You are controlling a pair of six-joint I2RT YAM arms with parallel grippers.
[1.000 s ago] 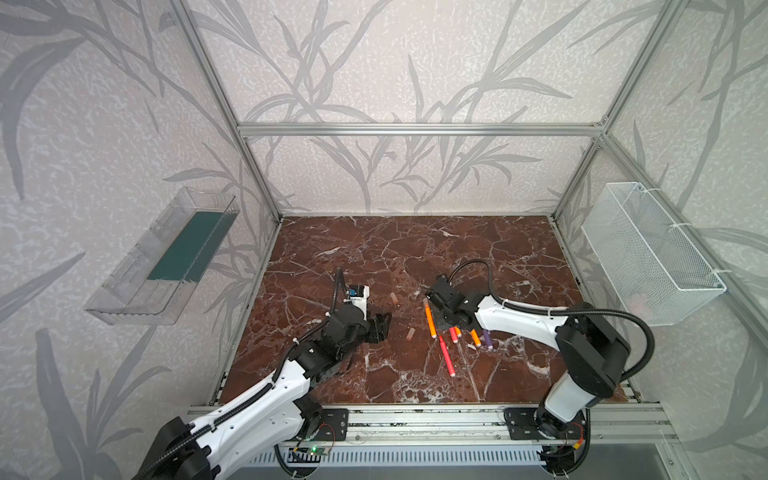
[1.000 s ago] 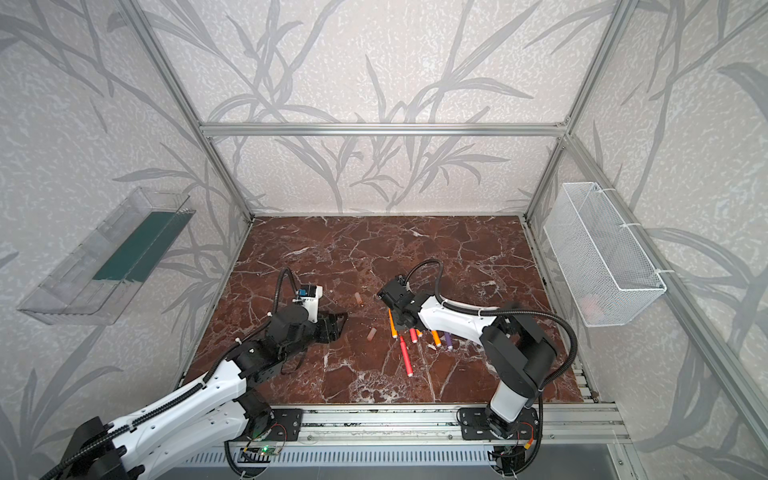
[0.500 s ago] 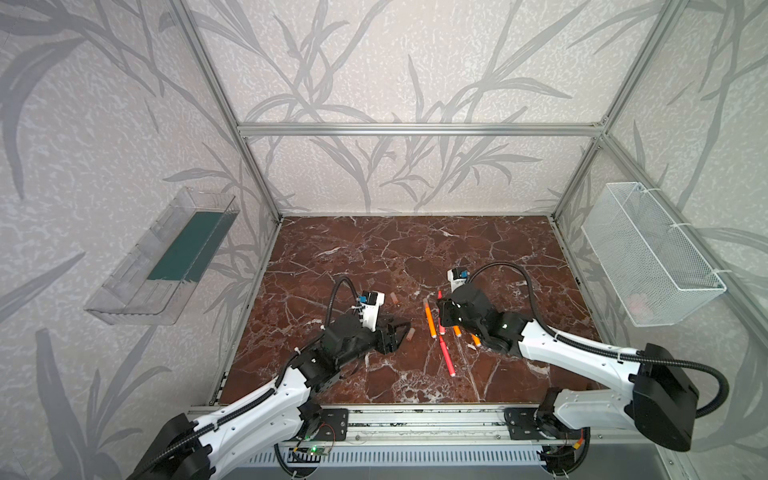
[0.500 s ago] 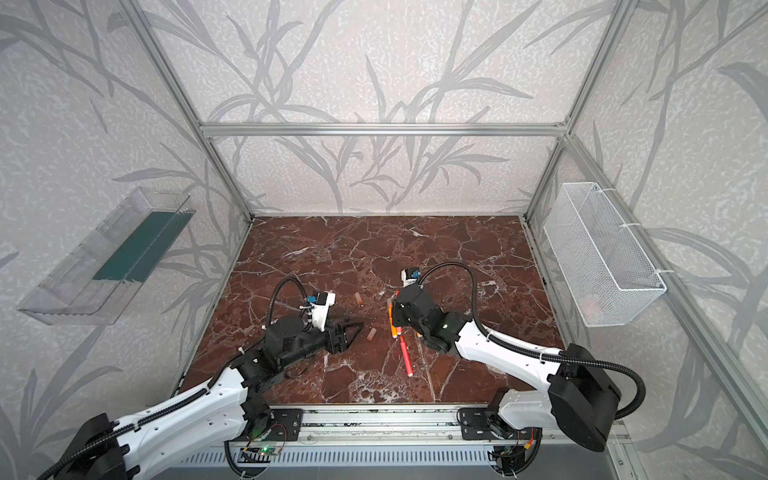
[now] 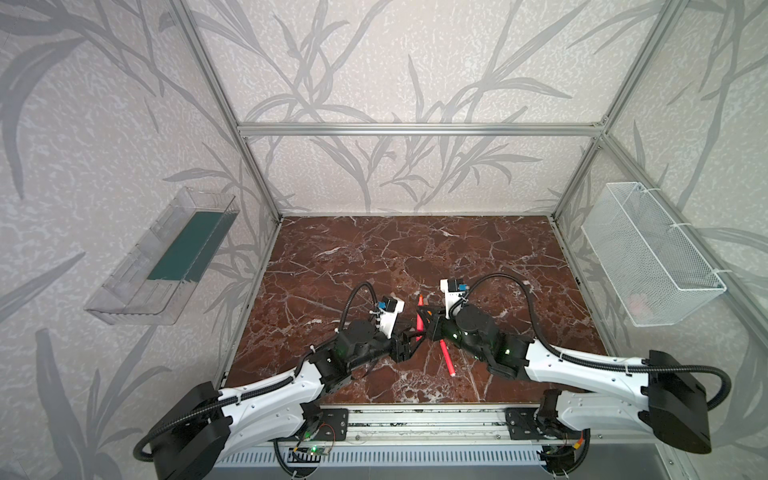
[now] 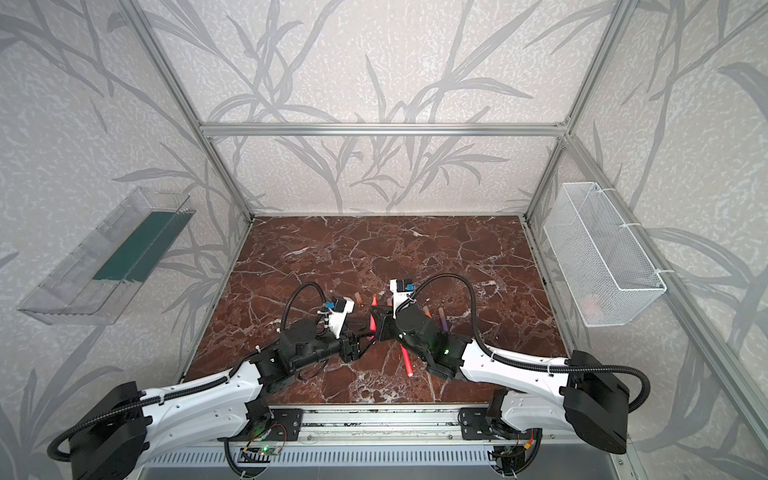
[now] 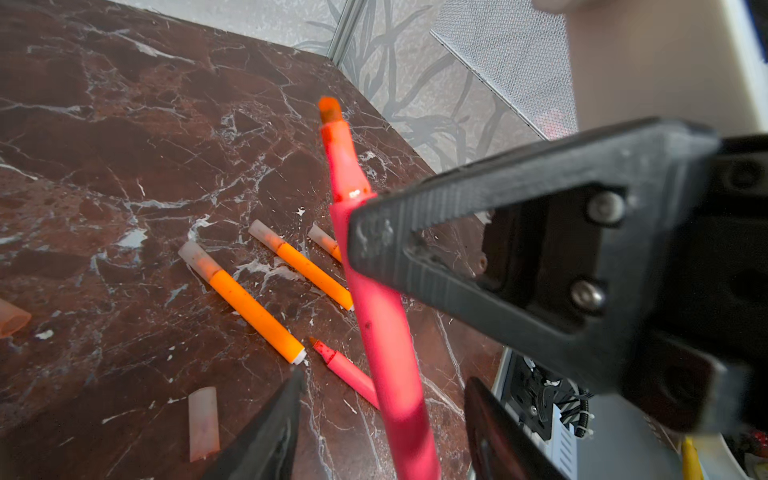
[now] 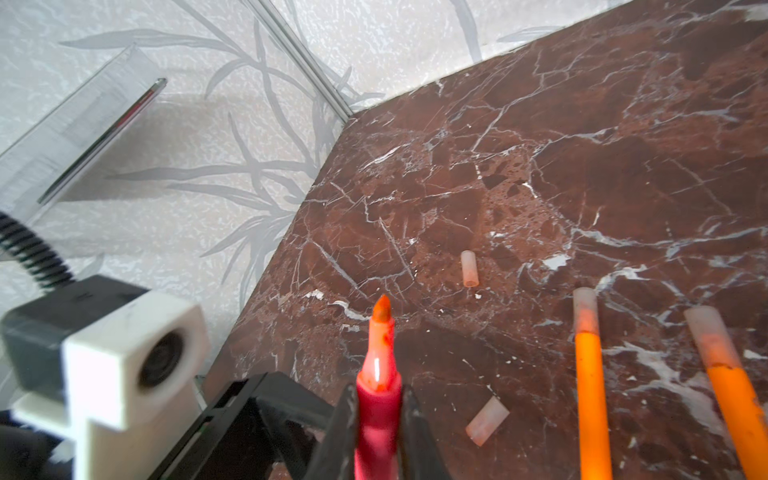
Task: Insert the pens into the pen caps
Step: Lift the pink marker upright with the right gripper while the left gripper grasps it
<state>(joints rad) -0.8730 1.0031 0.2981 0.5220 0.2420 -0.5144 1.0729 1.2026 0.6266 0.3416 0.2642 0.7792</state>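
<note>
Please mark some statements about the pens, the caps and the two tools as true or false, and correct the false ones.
1. The right tool grips a red-pink pen with a bare tip. True.
2. The left tool holds a pen cap. False: it holds nothing; its jaws stand apart around that pen's body.
3. At least two orange pens on the table wear caps. True.
4. The other red-pink pen, lying on the table, is capped. False: its tip is bare.
5. No loose cap lies on the table. False: two loose caps lie there.
</note>
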